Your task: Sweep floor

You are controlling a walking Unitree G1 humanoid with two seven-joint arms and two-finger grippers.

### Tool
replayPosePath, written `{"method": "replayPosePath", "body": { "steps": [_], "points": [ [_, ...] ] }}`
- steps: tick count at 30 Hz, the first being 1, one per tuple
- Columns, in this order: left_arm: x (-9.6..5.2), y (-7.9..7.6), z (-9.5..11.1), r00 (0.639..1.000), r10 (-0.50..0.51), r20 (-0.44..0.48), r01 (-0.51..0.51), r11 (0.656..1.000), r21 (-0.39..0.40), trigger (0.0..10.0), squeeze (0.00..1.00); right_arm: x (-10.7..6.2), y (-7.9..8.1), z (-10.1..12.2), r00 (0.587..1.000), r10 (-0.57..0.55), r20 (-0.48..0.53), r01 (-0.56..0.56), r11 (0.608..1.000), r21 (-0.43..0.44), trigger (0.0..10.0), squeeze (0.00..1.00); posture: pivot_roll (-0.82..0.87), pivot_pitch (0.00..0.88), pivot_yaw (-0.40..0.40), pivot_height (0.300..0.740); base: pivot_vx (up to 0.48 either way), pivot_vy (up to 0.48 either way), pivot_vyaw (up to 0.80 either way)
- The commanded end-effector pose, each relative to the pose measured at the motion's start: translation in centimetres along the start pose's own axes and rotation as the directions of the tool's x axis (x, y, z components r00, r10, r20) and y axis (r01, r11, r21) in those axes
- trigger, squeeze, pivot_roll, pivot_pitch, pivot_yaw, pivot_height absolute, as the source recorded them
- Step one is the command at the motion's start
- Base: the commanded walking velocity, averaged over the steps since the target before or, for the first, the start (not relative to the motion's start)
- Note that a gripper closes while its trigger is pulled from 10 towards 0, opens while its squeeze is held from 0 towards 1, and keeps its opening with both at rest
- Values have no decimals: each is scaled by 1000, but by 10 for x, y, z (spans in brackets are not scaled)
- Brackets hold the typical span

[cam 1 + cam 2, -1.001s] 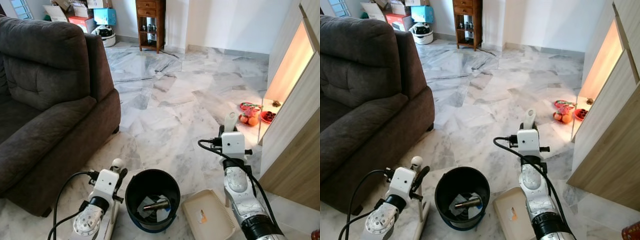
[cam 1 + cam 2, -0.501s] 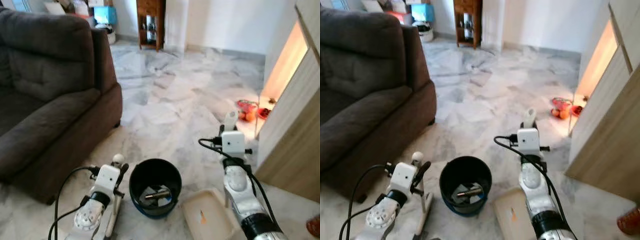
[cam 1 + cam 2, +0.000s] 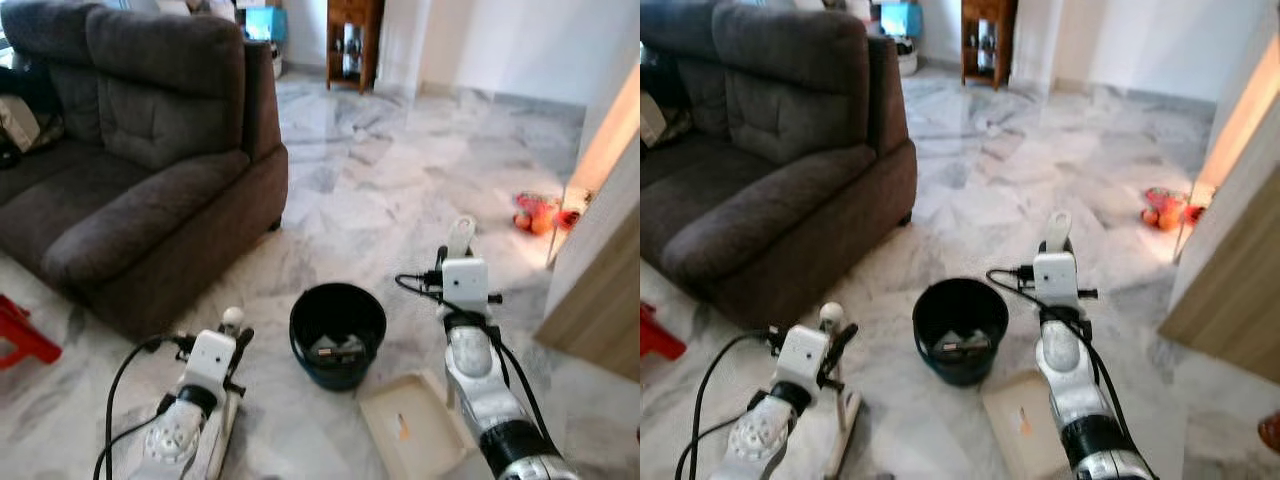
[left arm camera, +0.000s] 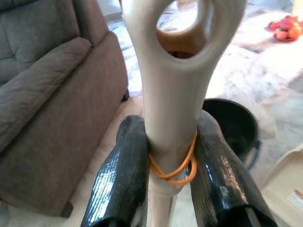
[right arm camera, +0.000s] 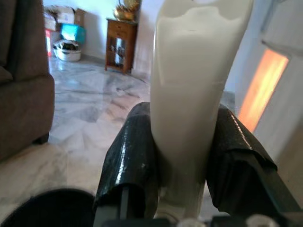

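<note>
My left gripper (image 4: 170, 189) is shut on a cream broom handle (image 4: 173, 94) with an orange rubber band around it. It stands low at the left (image 3: 232, 330), and the broom runs down to the marble floor (image 3: 845, 420). At the right, my right gripper (image 3: 460, 250) is shut on the white upright handle (image 5: 194, 85) of a cream dustpan (image 3: 410, 432), which lies on the floor with a small orange scrap in it. Between the two arms stands a black bucket (image 3: 338, 310) holding some rubbish.
A dark grey sofa (image 3: 150, 180) takes up the left side, with a red stool (image 3: 20, 335) near it. A wooden cabinet wall (image 3: 600, 290) stands at the right, and fruit lies on the floor (image 3: 540, 212) beside it. Open marble floor (image 3: 400, 180) stretches ahead to a wooden shelf (image 3: 352, 45).
The whole picture has shifted: the camera has drawn back and turned, so more of the sofa and a red stool show. Both grippers keep their hold on the handles.
</note>
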State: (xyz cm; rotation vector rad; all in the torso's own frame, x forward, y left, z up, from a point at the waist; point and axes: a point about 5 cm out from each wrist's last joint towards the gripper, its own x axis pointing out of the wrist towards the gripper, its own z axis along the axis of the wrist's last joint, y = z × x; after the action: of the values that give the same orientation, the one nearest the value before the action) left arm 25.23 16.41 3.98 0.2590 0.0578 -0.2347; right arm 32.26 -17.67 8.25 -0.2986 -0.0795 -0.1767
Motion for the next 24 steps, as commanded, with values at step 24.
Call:
{"method": "replayPosePath", "body": {
  "steps": [24],
  "points": [
    [29, 31, 18, 990, 123, 61, -126, 991, 40, 10000, 0, -24, 3, -38, 990, 36, -139, -11, 985, 173, 10000, 0, 117, 0, 69, 740, -62, 0, 0]
  ]
}}
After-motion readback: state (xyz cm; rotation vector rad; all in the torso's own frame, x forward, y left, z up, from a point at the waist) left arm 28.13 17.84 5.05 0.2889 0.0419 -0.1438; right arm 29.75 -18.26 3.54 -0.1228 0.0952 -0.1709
